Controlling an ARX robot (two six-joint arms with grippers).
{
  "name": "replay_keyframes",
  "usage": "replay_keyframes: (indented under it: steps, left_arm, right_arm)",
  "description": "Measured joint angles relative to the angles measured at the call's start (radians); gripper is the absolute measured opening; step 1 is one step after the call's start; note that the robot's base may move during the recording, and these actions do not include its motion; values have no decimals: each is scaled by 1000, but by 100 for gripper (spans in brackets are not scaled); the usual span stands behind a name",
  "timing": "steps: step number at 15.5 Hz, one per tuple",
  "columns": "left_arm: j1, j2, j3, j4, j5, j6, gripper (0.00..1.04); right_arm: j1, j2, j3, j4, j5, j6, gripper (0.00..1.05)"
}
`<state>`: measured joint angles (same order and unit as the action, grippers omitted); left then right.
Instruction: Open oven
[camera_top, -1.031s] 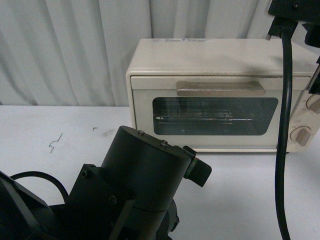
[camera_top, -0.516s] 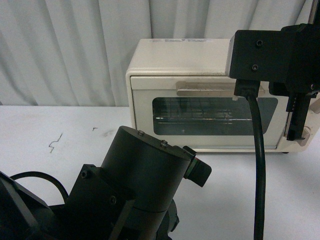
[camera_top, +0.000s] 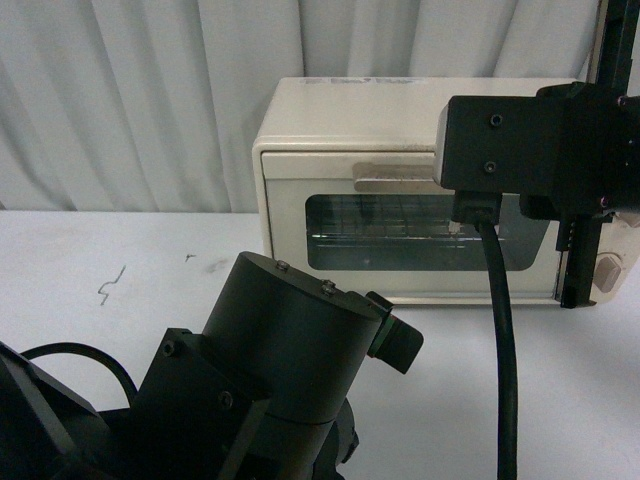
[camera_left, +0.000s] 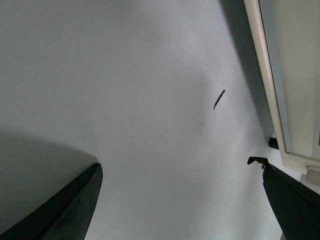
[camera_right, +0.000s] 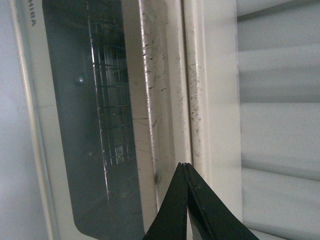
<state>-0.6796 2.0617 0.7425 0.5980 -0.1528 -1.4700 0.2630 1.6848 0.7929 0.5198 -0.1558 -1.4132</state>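
Right gripper (camera_right: 186, 169) — tips pressed together with nothing between them, set over the top edge of the door (camera_right: 80, 125) of the oven (camera_top: 340, 125), just beside the handle (camera_top: 395, 178). Swung in from the far right edge over the last second, then dropped lower and further left, now masking the handle's right end in the front view. Reads as an approach nearly over, with the door not yet moved and its glass flat and shut. Probably calls for parting the tips before any hold on the bar, or hooking behind it as they are. Right arm (camera_top: 520, 160) reaching across level, cable (camera_top: 500, 350) hanging below the wrist. Left gripper (camera_left: 180, 207) spread wide and empty, low over the table (camera_left: 125, 100) near the oven's front corner. Oven at the back of the table against the curtain (camera_top: 130, 100) — right of centre.
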Motion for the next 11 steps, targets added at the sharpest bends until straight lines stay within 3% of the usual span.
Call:
replay_keyframes:
  steps: [11]
  left_arm:
    - [0,0,0,0,0,0,98]
  right_arm:
    - [5,63,71,-44,-24,53,2]
